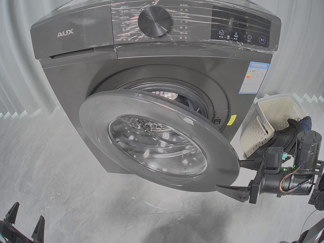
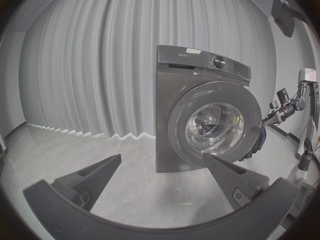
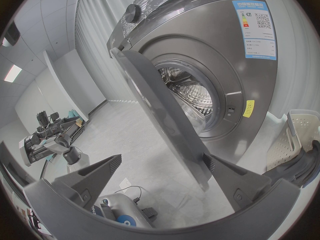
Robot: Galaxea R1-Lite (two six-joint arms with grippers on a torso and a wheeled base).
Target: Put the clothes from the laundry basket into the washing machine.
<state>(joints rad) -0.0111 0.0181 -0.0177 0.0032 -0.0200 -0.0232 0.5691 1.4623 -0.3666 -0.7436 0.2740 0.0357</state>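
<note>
- Washing machine (image 1: 77,81): stands on the floor at centre. Its door (image 1: 158,142) is swung out towards the near side, hinged at the left, and partly screens the drum mouth (image 1: 175,97).
- Laundry basket (image 1: 260,132): on the floor just right of the machine, tilted. The clothes (image 1: 287,135) are a dark bundle draped over its near rim; none is in hand.
- Right gripper (image 1: 229,174): at the door's free right edge, jaws released and spread, with the rim between them. Contact with the rim cannot be told.
- Left gripper (image 1: 28,211): low at near left, well apart from everything, jaws released, holding nothing.
- Risk: the door is not fully clear. A garment carried across could snag its rim or fall to the floor short of the drum.
- Risk: a loose hold on the rim may slip, and the door could swing back.
- Risk: the basket looks light, so a tug on draped cloth may tip it.
</note>
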